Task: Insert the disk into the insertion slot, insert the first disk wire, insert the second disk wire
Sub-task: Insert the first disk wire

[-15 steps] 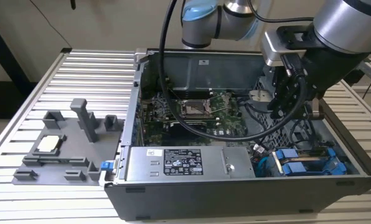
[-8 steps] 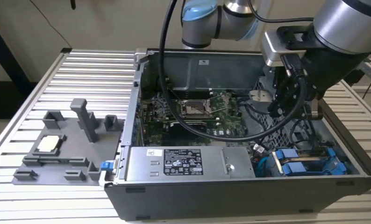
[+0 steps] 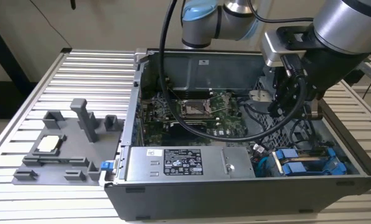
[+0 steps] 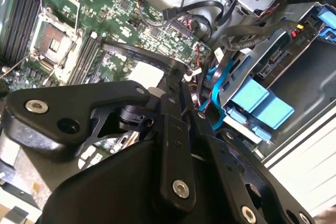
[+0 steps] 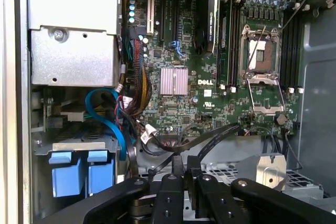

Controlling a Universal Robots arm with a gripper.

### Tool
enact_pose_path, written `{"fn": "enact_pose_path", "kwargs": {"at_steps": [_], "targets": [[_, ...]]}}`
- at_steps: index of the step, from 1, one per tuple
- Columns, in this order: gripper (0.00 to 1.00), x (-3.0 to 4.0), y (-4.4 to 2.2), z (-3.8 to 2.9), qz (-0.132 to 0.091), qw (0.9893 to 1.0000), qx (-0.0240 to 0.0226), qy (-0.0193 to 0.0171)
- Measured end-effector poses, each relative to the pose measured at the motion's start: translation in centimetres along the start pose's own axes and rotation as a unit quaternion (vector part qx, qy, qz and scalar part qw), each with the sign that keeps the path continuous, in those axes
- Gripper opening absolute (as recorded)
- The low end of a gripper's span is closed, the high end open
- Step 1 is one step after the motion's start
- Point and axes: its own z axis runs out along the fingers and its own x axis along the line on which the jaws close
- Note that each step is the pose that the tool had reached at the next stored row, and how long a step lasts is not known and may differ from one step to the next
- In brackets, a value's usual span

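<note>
The fingers (image 5: pixel 178 167) are pressed together on a black flat wire (image 5: pixel 220 135), which is held beside the motherboard (image 5: pixel 210 93). On their near side, in the case's corner at the exterior view's right, two blue carriers (image 5: pixel 65 177) are seated side by side in the drive cage (image 5: pixel 73 142). The disk is judged to be one of them, though which cannot be told. The room is crowded by loose cables, with the power supply (image 5: pixel 73 51) just beside.
</note>
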Motion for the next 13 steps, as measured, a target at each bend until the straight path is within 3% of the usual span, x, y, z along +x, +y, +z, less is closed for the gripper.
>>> {"fn": "enact_pose_path", "kwargs": {"at_steps": [10, 12, 13], "targets": [[0.2, -0.02, -0.1, 0.0, -0.001, 1.0, -0.0009, 0.0001], [0.32, -0.01, -0.1, 0.01, -0.002, 1.0, 0.0, 0.0002], [0.32, -0.01, -0.1, 0.02, -0.003, 1.0, 0.0011, 0.0002]]}}
